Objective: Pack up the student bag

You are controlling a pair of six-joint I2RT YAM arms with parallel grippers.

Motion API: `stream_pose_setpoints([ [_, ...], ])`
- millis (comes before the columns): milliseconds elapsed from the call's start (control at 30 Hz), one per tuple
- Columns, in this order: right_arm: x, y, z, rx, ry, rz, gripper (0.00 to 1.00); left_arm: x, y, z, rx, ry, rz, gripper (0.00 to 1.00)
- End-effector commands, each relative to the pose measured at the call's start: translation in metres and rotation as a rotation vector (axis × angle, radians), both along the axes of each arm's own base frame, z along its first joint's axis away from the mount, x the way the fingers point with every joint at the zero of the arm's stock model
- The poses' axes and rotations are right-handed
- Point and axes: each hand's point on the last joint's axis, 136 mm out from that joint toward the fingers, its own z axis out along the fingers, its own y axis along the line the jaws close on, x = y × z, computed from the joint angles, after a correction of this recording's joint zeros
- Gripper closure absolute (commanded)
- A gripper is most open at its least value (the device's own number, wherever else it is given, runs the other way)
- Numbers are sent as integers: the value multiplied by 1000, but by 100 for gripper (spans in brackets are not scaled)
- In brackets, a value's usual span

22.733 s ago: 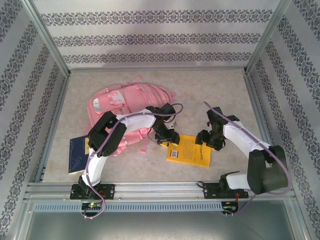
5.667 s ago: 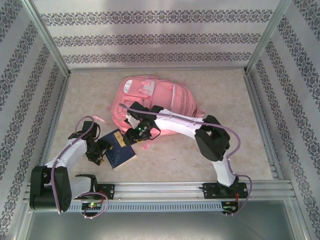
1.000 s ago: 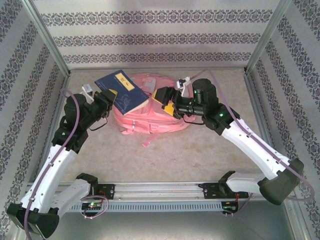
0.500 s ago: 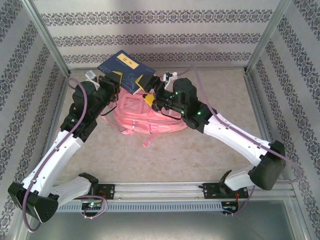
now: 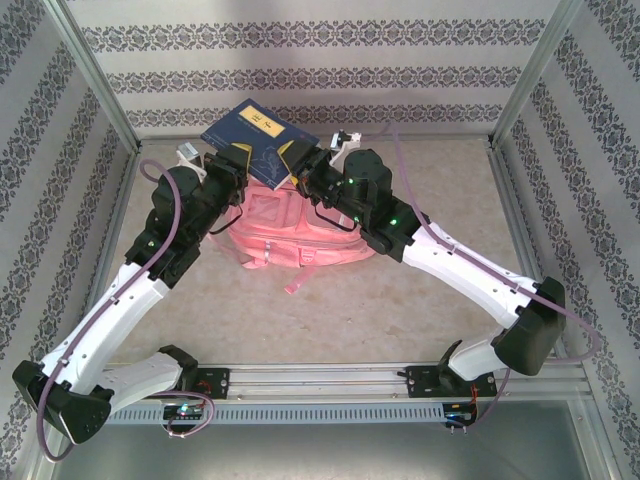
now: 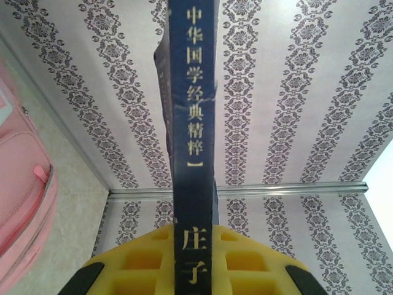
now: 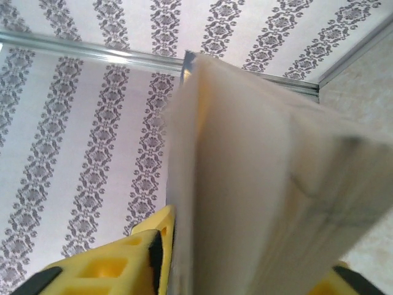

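Student bag (image 5: 300, 228): pink soft fabric, lying flat on the surface (image 5: 400, 300), centre of the far half. A paler square pocket panel faces up, and a thin pink strap (image 5: 296, 283) trails off its near edge. In the left wrist view its side shows stitched seams and a small pink pull tab. Directly above the bag's far end a dark blue book (image 5: 258, 133) is held in the air, cover up and tilted; gold characters run along its spine. Left hand (image 5: 236, 162): clenched on the book at the spine end, yellow fingers tight on either side. Left arm raised, reaching forward and inward from its base. Right hand (image 5: 299, 160): at the book's opposite edge, cream page block between its yellow fingers (image 7: 150, 249), one finger just beside the near face; cannot tell whether it is clamped. Right arm stretched diagonally across from the near right. Surface is beige and mottled. Walls (image 5: 300, 75) are white with grey ornamental bands, framed by aluminium posts (image 5: 95, 75); a metal rail (image 5: 320, 378) carries both bases.
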Motion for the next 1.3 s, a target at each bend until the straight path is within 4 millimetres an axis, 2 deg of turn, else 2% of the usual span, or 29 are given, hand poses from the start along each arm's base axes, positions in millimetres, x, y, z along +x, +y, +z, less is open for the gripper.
stream_pose_setpoints([
  [0,6,-2,15,15,-35,-44,73,-5,-7,15,-36,-55,-12,100],
  [167,9,-10,14,-26,-42,-76,93,-7,-12,9,-19,-42,-21,99],
  [233,11,-17,11,-34,-37,-95,100,-8,-13,5,-12,-26,-27,92],
  [267,12,-19,11,-36,-37,-99,100,-8,-14,2,-7,-18,-32,85],
  [333,13,-26,10,-49,-35,-105,100,-9,-17,-2,21,-12,-50,63],
  [433,13,-41,6,-96,-38,-108,100,-13,-19,-4,92,-15,-77,41],
  [533,9,-63,-1,-195,-39,-101,100,-18,-19,-11,225,7,-104,27],
  [600,4,-83,-10,-282,-30,-107,100,-20,-22,-18,338,25,-144,23],
  [767,-16,-144,-37,-489,-10,-133,100,-13,-45,-58,595,173,-319,24],
  [833,-31,-175,-54,-601,26,-146,100,-5,-57,-81,673,248,-399,26],
  [1033,-84,-260,-98,-823,150,-208,100,26,-102,-128,784,296,-607,34],
  [1133,-105,-289,-113,-896,213,-240,100,43,-124,-154,861,308,-712,39],
  [1267,-122,-305,-125,-930,270,-236,100,60,-154,-184,926,303,-864,51],
])
